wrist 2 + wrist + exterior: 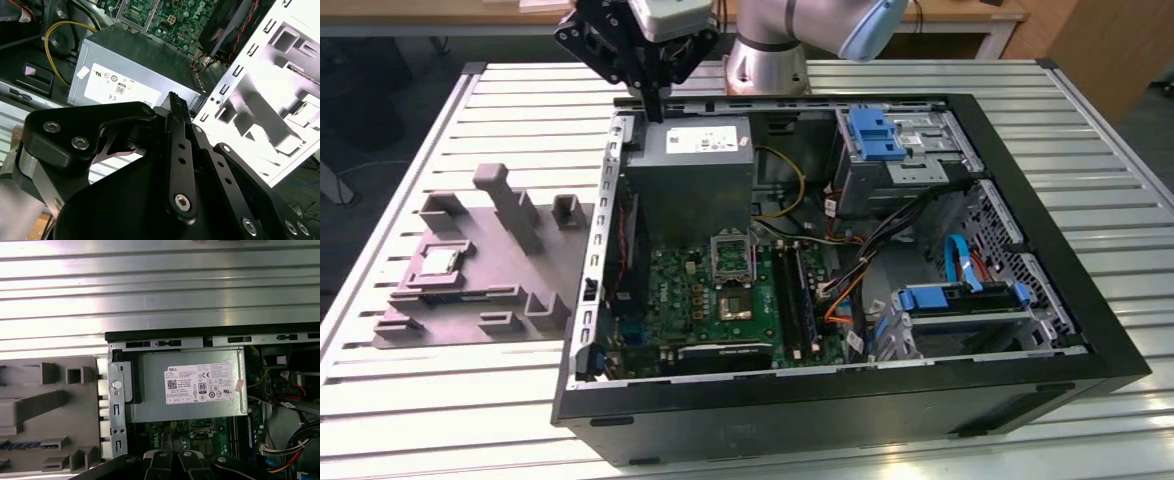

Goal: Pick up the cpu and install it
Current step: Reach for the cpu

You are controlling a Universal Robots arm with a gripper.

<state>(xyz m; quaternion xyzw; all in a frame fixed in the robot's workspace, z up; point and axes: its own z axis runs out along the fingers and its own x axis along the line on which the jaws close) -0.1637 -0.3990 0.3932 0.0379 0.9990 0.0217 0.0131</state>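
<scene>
The gripper [652, 116], its fingers [650, 100] apparently pressed together on nothing, is held above the power supply [694, 165] at the computer case's [854, 410] far edge, while the cpu [440, 262] is seen lying in the grey moulded tray [460, 300] at the exterior view's left

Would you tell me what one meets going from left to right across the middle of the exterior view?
Grey tray holding the cpu → motherboard socket → blue cable → black case rim.
</scene>
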